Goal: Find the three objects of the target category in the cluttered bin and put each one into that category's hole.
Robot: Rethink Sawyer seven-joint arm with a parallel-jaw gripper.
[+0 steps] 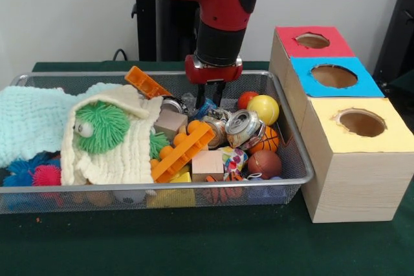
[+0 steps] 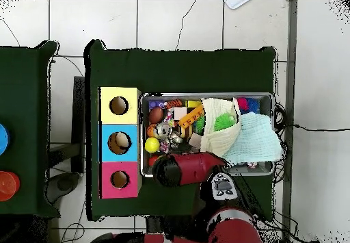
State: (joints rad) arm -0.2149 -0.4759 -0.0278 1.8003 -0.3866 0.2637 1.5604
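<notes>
Green tabletop holds the bin, toys and cans inside; jaws' state unclear.

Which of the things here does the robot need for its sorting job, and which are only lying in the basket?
For the job:
- bin
- silver can
- box with three holes
- gripper

Only lying about:
- green fuzzy toy
- cream cloth
- yellow ball
- orange plastic piece
- wooden block

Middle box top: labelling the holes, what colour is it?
Blue, around a round hole; the middle box top shows best in the front view.
</notes>
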